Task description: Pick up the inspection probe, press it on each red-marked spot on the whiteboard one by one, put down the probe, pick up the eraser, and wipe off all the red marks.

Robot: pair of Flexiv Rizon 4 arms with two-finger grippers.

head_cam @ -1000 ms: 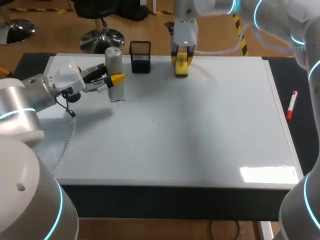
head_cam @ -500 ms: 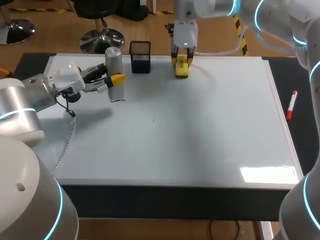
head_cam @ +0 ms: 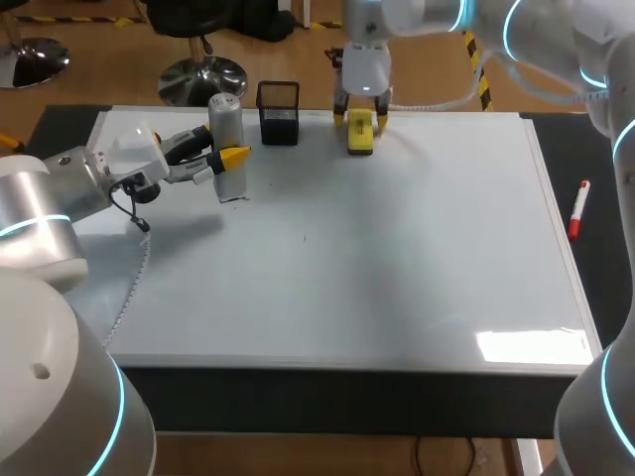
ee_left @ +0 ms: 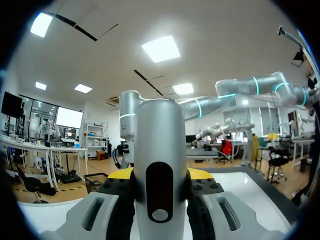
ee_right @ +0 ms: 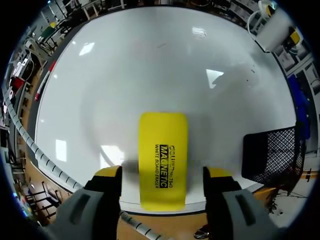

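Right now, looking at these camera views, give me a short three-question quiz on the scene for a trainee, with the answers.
1. True or false: the right hand is shut on the yellow eraser.
2. Which hand grips the inspection probe? A left, B right, C neither.
3. Fill in: the mesh basket standing between probe and eraser is coloured ____.
Key: 1 false, its fingers stand apart either side of the eraser, not touching it. 2 A, the left hand. 3 black.

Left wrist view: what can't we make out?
Lower end of the probe: cut off at the frame edge, between the left pincer's fingers.
The whiteboard ahead: mostly hidden behind the probe's body.
A dark speck on the whiteboard, head view: too small to identify.
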